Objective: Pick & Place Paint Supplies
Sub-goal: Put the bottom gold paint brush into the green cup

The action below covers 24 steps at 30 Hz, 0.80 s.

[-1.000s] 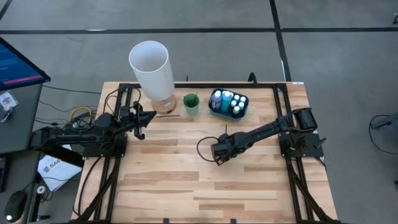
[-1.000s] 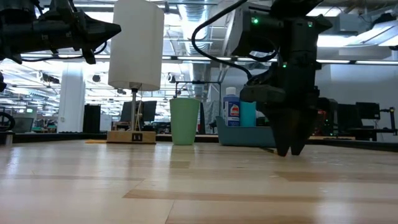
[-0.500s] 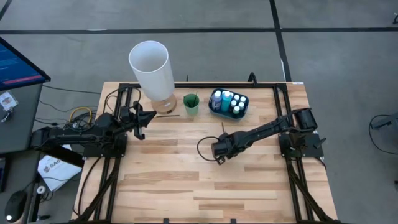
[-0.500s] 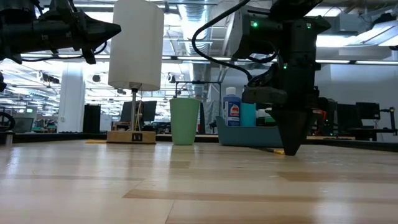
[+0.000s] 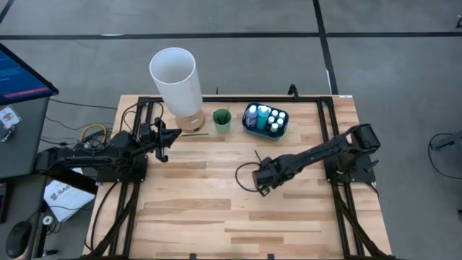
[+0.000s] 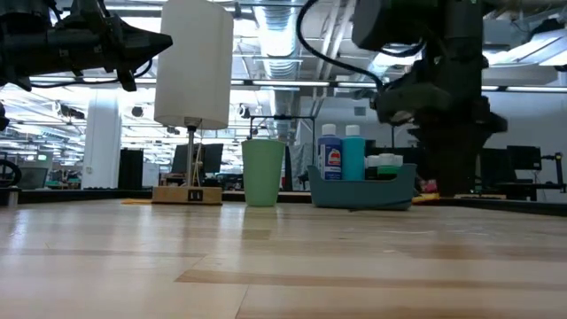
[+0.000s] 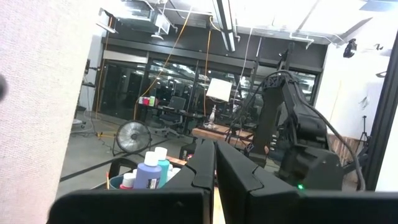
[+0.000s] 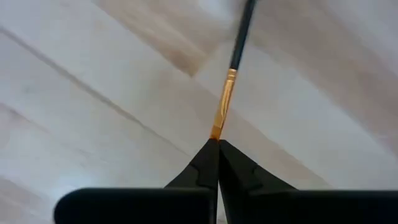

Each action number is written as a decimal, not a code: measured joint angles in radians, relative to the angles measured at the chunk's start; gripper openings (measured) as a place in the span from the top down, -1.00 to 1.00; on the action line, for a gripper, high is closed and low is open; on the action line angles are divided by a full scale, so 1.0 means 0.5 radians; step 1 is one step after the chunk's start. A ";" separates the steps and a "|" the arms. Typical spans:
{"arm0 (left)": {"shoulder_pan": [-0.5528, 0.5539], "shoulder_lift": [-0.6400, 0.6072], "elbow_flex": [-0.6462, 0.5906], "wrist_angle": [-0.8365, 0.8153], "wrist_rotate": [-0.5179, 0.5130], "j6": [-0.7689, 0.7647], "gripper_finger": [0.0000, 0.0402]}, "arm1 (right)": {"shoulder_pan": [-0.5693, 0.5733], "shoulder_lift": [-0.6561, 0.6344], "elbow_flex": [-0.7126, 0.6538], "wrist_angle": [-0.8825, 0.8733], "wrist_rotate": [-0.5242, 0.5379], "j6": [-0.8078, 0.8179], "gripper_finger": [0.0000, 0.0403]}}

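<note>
- The right gripper, open a second ago, has clamped the thin dark brush with its orange ferrule, and has lifted slightly off the table.
- Brush sits mid-table, at six o'clock from the blue rounded tray; placing it comes next.
- Left gripper waits at nine o'clock, closed and empty.

High camera is looking straight down; low one is gazing level across the table — both sharing the blue tray; wrist cameras are peering past fingers.

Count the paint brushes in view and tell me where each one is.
2 for sure. One brush is pinched in the shut right gripper over mid-table. Another thin stick lies beside the lamp base. More may be hidden inside the green cup.
</note>
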State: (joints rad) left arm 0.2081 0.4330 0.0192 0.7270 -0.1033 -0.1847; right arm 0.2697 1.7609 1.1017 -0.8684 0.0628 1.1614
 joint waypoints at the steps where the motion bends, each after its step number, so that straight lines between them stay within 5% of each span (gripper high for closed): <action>1: 0.000 0.000 0.000 0.000 0.000 0.000 0.99 | 0.008 -0.019 0.000 -0.023 0.005 0.000 1.00; 24: 0.000 0.000 0.000 0.000 0.000 0.000 0.99 | 0.000 -0.667 0.006 -0.085 0.125 -0.084 1.00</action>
State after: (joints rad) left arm 0.2081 0.4329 0.0193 0.7273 -0.1035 -0.1844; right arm 0.2696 1.4274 1.1049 -0.9110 0.1254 1.1192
